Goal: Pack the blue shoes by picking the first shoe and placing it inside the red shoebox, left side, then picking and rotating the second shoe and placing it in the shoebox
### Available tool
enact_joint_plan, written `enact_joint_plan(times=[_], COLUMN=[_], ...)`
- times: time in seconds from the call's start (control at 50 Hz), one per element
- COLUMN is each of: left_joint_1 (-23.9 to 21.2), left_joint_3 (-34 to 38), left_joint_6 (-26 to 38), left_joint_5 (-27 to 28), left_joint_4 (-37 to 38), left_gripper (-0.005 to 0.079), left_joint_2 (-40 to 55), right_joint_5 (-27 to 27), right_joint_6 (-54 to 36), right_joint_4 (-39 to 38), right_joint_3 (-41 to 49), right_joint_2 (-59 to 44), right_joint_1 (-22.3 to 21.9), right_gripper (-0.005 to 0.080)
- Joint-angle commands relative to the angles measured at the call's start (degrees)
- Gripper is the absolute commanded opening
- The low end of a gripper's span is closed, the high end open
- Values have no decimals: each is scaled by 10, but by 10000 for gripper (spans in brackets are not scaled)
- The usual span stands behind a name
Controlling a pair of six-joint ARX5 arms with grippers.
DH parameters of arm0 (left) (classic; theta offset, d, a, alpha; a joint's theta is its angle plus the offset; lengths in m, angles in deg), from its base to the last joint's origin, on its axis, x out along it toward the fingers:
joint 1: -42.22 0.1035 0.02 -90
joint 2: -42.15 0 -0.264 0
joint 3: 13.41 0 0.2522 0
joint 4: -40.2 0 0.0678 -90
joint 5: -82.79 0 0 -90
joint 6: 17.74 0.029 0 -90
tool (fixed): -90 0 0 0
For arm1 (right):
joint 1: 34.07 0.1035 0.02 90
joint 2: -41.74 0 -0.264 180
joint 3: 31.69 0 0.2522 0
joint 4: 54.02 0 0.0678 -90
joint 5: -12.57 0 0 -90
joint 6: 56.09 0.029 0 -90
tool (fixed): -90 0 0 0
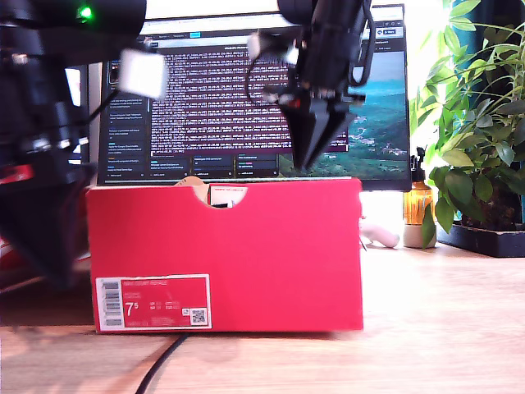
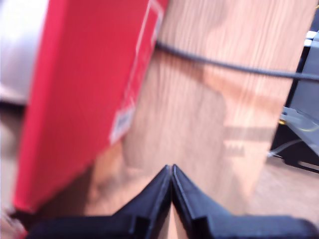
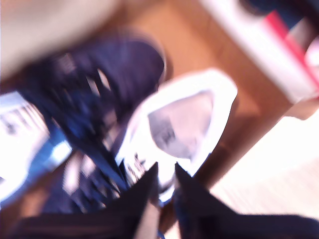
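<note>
Far on the exterior view's left, my first gripper (image 2: 172, 172) low beside the red shoebox (image 1: 225, 246) on the tabletop (image 1: 443, 320), fingers pressed together, empty. Above the box, my second gripper (image 3: 164, 172), fingers narrowly apart over the blurred blue shoes (image 3: 114, 114).

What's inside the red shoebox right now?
From the exterior view the red shoebox front wall hides its inside. My second gripper, above it, looks down on the blue shoes lying side by side, one sole up, over brown cardboard; blur hides the rest.
</note>
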Motion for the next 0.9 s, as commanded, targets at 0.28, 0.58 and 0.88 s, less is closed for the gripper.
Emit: enact_joint_plan(times=[0.28,0.58,0.88], left_joint_1=[-81,-101,-83], left_joint_3=[1,1,2], left_joint_6=[-117,-190,-167], left_joint_5=[-11,-26,-71], left_joint_4=[52,-38,-86], left_gripper=[-18,-14,-14], left_joint_2=[-161,-317,-381], right_joint_5=[-45,-46,18], right_joint_6=[52,85,91], right_joint_4=[21,60,63], right_joint_3=[6,6,10], right_joint_2=[56,84,163], right_joint_1=[-35,-40,-47], right_gripper=[-13,-13,-13])
